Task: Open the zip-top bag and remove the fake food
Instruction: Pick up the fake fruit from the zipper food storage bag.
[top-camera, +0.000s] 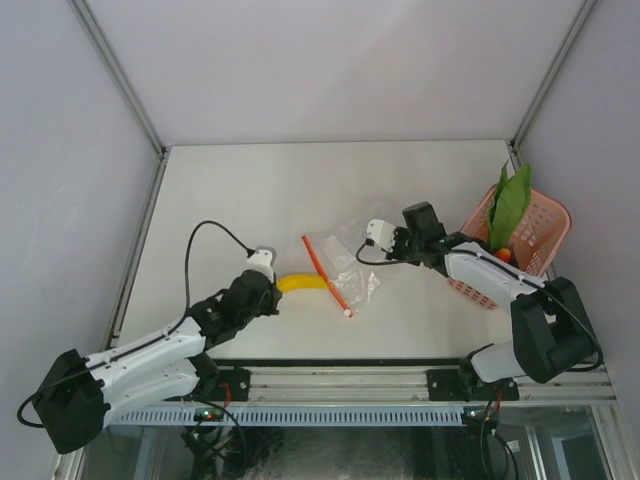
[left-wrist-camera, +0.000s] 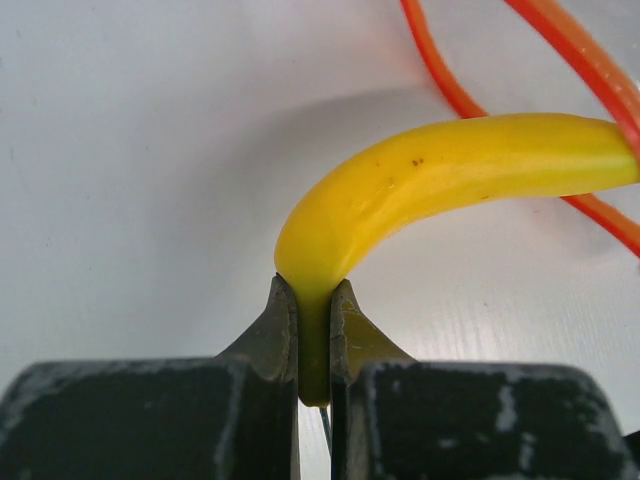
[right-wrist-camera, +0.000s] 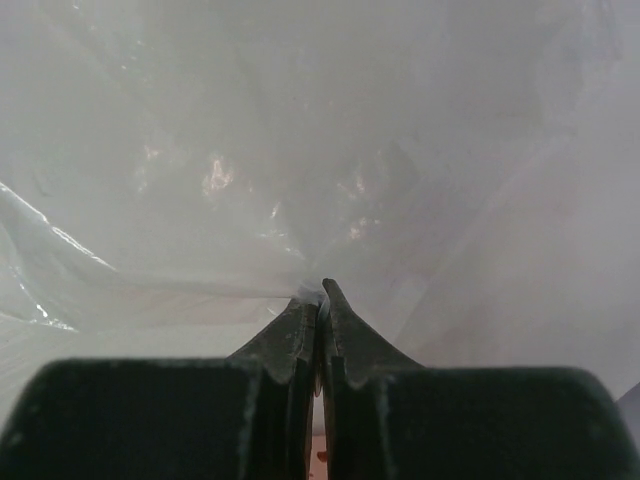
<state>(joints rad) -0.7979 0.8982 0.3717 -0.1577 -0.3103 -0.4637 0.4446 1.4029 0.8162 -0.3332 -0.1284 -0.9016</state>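
The left gripper (left-wrist-camera: 314, 300) fills the bottom of its wrist view, its jaws narrowed hard onto the stem end of the yellow banana (left-wrist-camera: 450, 170), which curves up and away to the right. The banana is smooth and glossy, with a few small dark specks. Its far tip lies between the two red-orange lips of the zipper strip (left-wrist-camera: 440, 70), so that end sits just in the mouth of the bag; whether its belly touches the table cannot be told. From above, the zip-top bag (top-camera: 350, 265) lies near the middle of the white table (top-camera: 250, 190), clear and crinkled, the zipper edge running diagonally on its left side. The right gripper (right-wrist-camera: 320, 295) is clamped tight on a fold of the clear film at the bag's right side. Bare table spreads to the left and toward the back wall. The near edge, with its metal rail, runs close behind both arms. At the right edge, a pink lattice basket (top-camera: 545, 225) stands just beside the right arm's forearm, holding a green leafy vegetable (top-camera: 510, 205) upright and an orange-red fruit (top-camera: 503, 255), crowding that side.
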